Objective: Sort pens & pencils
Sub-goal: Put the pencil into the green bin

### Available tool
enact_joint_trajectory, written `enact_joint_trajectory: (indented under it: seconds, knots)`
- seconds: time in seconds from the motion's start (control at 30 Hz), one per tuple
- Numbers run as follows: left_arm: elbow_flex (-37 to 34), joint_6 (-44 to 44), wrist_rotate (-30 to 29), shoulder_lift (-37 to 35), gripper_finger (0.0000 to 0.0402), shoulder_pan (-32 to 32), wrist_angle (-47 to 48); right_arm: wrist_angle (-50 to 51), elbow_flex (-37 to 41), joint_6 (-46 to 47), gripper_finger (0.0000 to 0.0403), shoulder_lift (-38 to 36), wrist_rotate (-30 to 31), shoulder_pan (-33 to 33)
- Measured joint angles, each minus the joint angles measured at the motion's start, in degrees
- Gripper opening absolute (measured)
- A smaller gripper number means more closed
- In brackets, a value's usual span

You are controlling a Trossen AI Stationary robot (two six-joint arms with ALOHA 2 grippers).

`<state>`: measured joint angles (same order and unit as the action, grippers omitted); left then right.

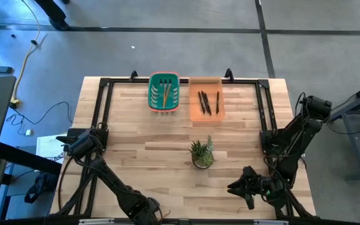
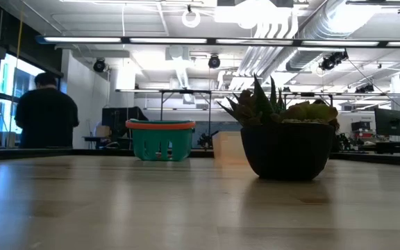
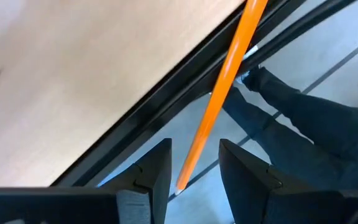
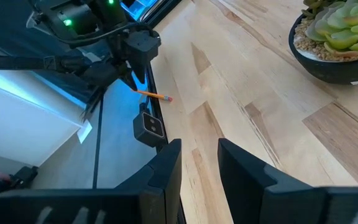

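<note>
Left tool [image 3: 194, 180] | reaches for pencil [image 3: 219, 96] | over table's [image 1: 167, 144] near-left edge

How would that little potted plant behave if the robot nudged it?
The pot looks squat and wide on the flat table, so it would probably slide rather than tip. The pebbles inside suggest it's heavy for its size. The fleshy leaves might snap if pinched.

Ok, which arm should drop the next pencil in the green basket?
Left. The left gripper is already reaching for a pencil; the right gripper is open and empty, near the plant.
</note>
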<state>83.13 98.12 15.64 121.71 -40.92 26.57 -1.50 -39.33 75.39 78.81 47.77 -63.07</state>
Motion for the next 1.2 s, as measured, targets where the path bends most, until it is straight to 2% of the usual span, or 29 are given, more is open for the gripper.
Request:
enact_joint_trajectory:
  seconds: [1.2]
  knots:
    - [0.0, -1.3, -0.3, 2.2, 0.0122, 0.1, -3.7, 0.0, 0.0, 0.6, 0.0096, 0.0, -0.9, -0.2]
